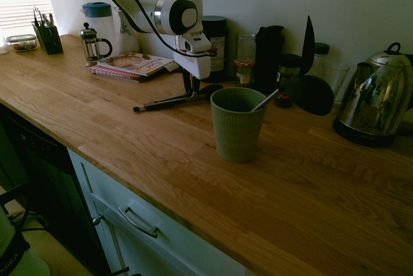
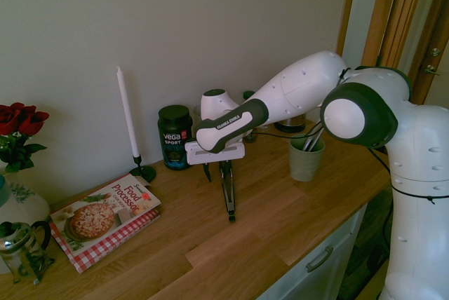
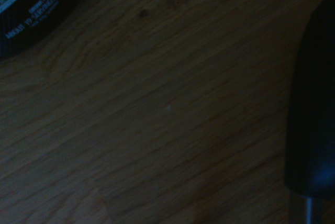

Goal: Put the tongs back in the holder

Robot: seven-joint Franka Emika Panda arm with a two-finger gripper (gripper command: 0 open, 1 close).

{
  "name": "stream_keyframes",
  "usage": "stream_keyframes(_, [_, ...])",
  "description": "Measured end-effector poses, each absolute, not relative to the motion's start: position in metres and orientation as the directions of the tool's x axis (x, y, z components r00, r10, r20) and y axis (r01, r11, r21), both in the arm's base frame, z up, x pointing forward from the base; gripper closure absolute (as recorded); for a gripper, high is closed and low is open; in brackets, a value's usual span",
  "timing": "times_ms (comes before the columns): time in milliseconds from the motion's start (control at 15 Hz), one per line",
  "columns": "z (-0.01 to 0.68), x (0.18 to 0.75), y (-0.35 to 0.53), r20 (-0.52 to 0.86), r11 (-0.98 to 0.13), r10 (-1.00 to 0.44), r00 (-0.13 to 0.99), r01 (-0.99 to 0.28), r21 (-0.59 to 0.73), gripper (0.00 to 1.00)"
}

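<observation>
tongs (image 2: 230,198) beneath the end effector (image 2: 217,171)

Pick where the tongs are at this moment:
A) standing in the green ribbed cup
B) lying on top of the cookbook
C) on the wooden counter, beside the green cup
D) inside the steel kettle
C: the tongs lie on the wooden counter, outside the green cup, with the gripper down over them.
</observation>
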State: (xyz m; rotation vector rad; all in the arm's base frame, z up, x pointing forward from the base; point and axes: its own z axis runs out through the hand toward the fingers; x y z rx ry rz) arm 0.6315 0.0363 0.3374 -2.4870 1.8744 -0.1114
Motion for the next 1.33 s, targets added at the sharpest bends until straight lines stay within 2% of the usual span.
stream_keyframes(867, [0.351, 0.626, 0.029, 0.035, -0.27, -0.963, 0.267, -0.958, -0.099, 1.0])
stream_keyframes(1333, [0.526, 0.576, 0.049, 0.118, -0.311, -0.95, 0.289, -0.91, -0.273, 1.0])
